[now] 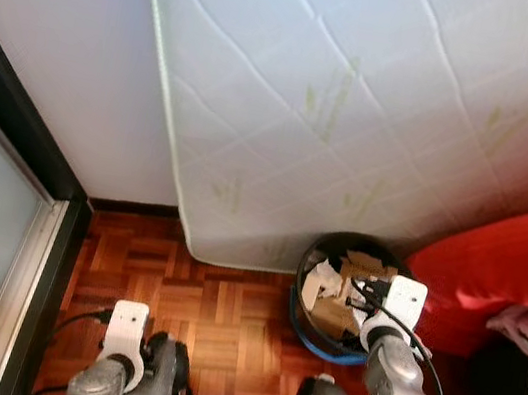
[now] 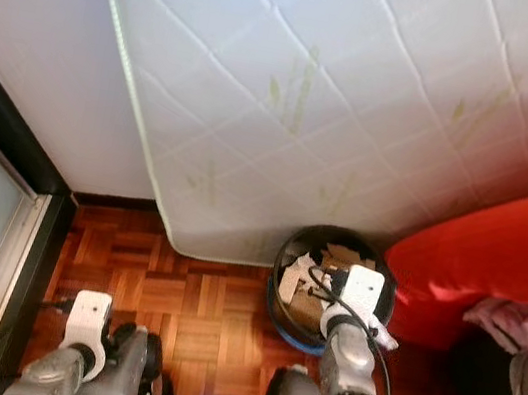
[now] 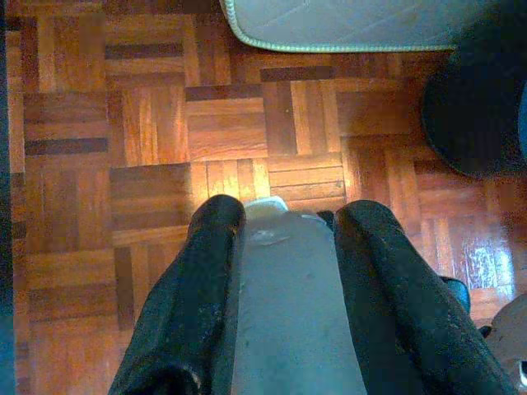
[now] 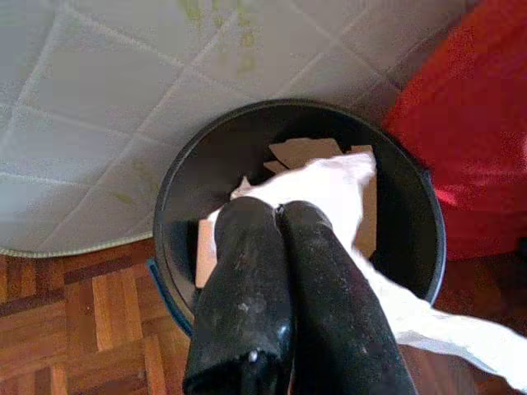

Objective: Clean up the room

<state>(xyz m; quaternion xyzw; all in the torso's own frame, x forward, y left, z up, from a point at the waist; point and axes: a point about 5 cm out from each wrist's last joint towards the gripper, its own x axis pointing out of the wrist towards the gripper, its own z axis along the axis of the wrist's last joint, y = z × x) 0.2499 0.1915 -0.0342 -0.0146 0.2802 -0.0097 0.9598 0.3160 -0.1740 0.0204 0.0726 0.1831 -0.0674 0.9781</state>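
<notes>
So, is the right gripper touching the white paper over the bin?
Touching. In the right wrist view the right gripper has its fingers shut on the white paper, which hangs over the black bin.

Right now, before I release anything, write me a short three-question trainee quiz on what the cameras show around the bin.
1. True or false: the right gripper is shut on a crumpled white paper sheet above the round black plastic bin.
2. What stands right beside the bin on the robot's right: (a) a red cushioned sofa, (b) a wooden chair, (c) a green box?
3. Fill in: the bin stands on the brown ____ floor, at the foot of the white quilted mattress that leans on the wall.

Key: 1 true. 2 a. 3 parquet; cardboard scraps already lie in the bin, and the left gripper hangs open over bare floor.
</notes>
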